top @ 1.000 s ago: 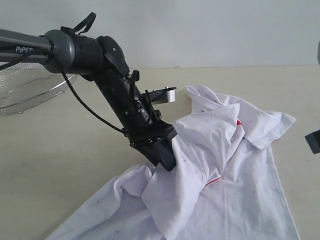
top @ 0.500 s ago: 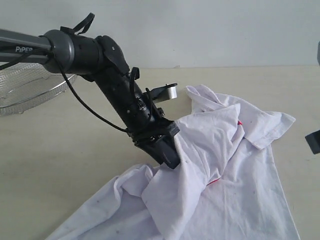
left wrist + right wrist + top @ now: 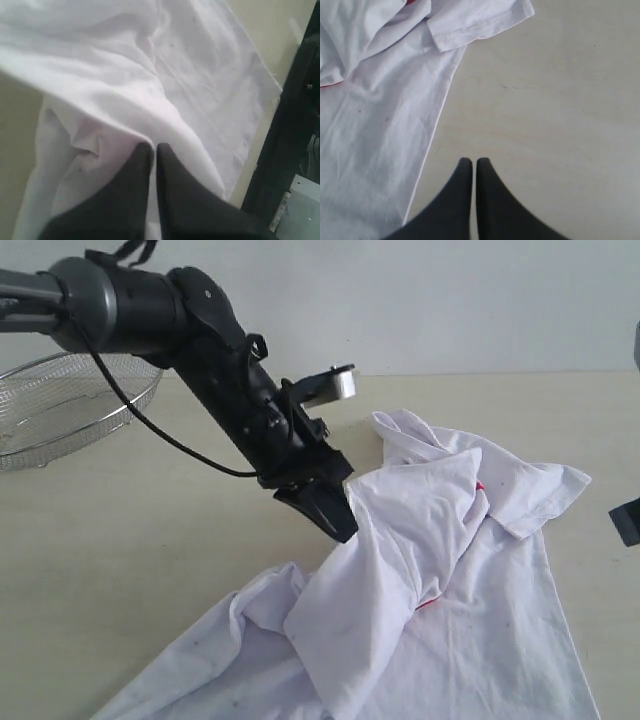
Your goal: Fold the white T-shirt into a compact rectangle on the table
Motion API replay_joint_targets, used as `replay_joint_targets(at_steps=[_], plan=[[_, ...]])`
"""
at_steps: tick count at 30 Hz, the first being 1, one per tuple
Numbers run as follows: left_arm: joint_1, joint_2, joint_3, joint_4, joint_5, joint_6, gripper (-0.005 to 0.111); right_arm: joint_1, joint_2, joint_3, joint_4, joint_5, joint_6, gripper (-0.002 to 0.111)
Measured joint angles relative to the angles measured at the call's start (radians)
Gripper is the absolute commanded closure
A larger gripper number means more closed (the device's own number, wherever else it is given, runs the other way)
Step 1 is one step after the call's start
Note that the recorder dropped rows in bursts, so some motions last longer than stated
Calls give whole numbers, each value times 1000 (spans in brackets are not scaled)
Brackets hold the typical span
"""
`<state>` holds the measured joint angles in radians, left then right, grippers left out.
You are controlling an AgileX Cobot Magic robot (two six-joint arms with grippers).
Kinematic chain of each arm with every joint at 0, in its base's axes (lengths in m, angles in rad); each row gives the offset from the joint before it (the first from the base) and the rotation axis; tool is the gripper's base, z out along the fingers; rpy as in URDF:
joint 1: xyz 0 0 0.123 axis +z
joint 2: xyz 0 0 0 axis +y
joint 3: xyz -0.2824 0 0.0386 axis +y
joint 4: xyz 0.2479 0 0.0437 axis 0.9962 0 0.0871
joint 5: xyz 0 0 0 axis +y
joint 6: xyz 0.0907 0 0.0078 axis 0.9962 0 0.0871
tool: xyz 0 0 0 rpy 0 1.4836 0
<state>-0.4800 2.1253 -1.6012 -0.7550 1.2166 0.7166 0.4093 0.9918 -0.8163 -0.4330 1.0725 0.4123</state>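
- White cotton T-shirt: lies crumpled on the pale beige matte table, right of the middle and toward the near edge.
- Round wire-mesh metal basket: stands at the left, by the table's far edge, well apart from the T-shirt.
- Left gripper: jaws closed on a raised T-shirt fold.
- Right gripper: jaws closed and empty, over bare table just beside the T-shirt's edge.

My left pincer grips a raised fold of the white T-shirt, the rest crumpled on the surface beneath it.
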Motion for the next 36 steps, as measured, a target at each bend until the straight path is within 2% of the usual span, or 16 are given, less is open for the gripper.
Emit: replay_joint_targets(at_steps=[7,10,12,18,19,21,27,36], plan=[[2,-32,5,-6,0,2,102,0,0,0,-2,-18,0,109],[2,-28,5,59,1,-2,99,0,0,0,-2,-19,-2,109],[4,-17,5,117,1,-21,88,0,0,0,-2,-19,-2,109],[17,26,5,183,1,-96,35,0,0,0,0,-19,-2,109],[17,32,5,176,1,-105,33,0,0,0,0,-19,-2,109],[17,37,5,142,1,-113,36,0,0,0,0,-17,-2,109],[6,53,5,7,1,-111,56,0,0,0,0,-17,-2,109],[-38,116,5,-7,1,-100,58,0,0,0,0,-17,-2,109]])
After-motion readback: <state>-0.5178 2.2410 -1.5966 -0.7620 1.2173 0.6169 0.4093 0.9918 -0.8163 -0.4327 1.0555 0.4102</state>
